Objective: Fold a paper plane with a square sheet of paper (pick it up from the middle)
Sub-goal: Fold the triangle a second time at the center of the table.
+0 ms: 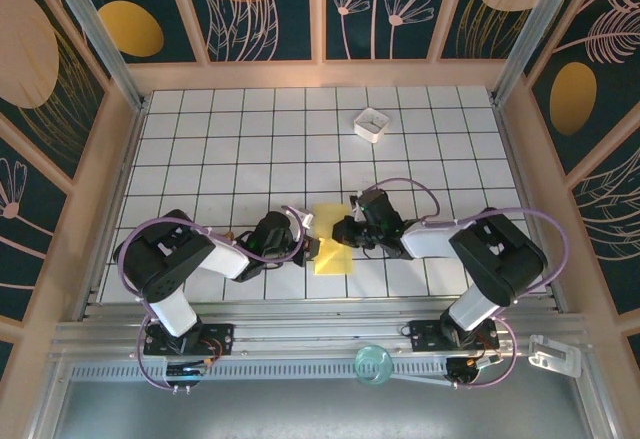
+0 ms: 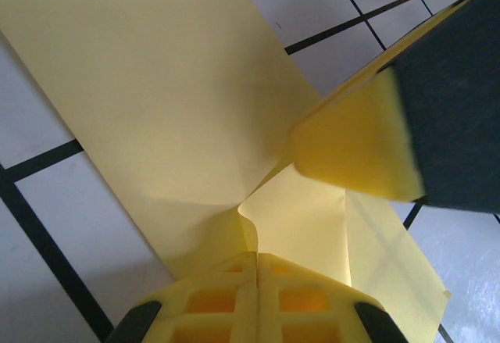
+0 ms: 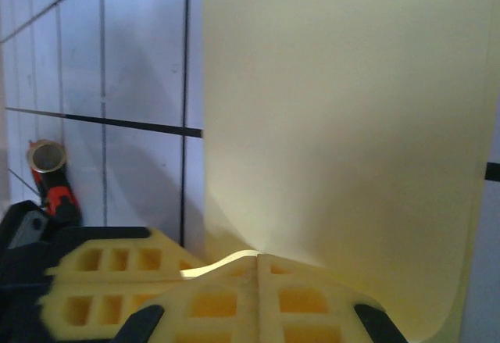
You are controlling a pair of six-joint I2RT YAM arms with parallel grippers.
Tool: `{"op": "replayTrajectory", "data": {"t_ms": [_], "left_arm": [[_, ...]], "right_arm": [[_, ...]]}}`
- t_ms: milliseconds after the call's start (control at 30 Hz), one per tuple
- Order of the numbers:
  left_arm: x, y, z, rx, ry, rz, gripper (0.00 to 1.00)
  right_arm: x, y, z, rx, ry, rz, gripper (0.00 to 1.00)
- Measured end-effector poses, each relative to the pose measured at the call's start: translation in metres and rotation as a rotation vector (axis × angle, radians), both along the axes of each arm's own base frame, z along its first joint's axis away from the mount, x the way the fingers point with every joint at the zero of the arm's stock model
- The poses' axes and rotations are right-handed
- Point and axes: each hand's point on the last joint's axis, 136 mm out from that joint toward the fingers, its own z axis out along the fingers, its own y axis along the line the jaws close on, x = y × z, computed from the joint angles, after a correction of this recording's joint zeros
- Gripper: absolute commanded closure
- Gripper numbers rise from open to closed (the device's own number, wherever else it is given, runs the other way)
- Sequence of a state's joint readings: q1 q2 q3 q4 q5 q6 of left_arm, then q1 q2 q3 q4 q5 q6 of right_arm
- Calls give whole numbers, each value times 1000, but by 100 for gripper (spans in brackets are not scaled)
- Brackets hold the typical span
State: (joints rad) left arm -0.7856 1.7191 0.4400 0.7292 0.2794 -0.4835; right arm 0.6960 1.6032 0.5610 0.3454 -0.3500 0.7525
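Yellow square sheet of paper (image 1: 333, 257) sits low-centre on the white grid tabletop (image 1: 240, 149), directly between the two arms and just ahead of their bases. From above it reads narrower than it is long, with the long axis running from the near edge toward the far wall. It is likely folded or curled up, can't tell which.

Left tool (image 1: 312, 250) is at the sheet's left edge. In the left wrist view its jaws are fully closed (image 2: 257, 261), pinching a puckered bit of the sheet (image 2: 156, 85).

Right tool (image 1: 345, 231) is at the sheet's right side, slightly farther from the bases. In the right wrist view its jaws are also closed (image 3: 258, 259), pressing on the sheet, and the paper rises up ahead of it. One of its yellow pads (image 2: 351, 151) shows in the left wrist view, close to the left pinch point.

Both tools touch the paper and neither is nearer. The sheet lies right of the left tool and left of the right tool. My guess is that the next crease runs along that long axis.

Small white box (image 1: 372, 124) sits well apart, toward the far side.
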Motion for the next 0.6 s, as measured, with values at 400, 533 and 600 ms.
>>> {"op": "replayTrajectory", "data": {"t_ms": [400, 533, 600], "left_arm": [[0, 0, 0, 0, 0, 0, 100], [0, 0, 0, 0, 0, 0, 100], [0, 0, 0, 0, 0, 0, 100]], "right_arm": [[6, -21, -12, 4, 1, -32, 100], [8, -36, -11, -11, -5, -56, 100], [10, -44, -7, -26, -10, -74, 100]]}}
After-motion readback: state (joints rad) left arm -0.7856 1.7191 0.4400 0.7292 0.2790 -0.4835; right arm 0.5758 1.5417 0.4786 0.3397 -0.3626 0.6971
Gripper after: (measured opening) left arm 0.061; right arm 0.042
